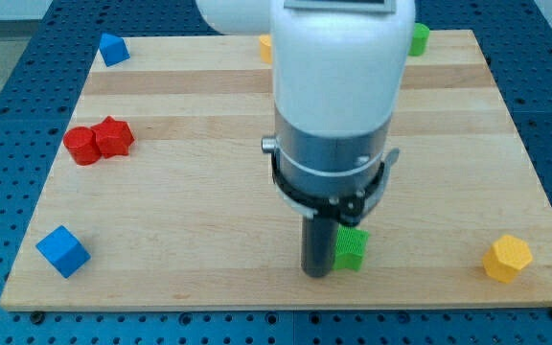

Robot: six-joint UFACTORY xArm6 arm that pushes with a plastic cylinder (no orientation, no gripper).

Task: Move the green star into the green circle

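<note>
The green star (352,248) lies near the view's bottom, a little right of centre, on the wooden board (199,192). My tip (315,272) stands just to its left, touching or nearly touching it. A green block (419,38), whose shape I cannot make out, sits at the view's top right, partly hidden behind the arm's white body. I cannot tell whether it is the green circle.
Two red blocks (99,141) touch each other at the left. A blue cube (63,251) is at the bottom left, a blue block (113,48) at the top left. A yellow hexagon (507,257) is at the bottom right. A yellow block (265,46) peeks out at the top.
</note>
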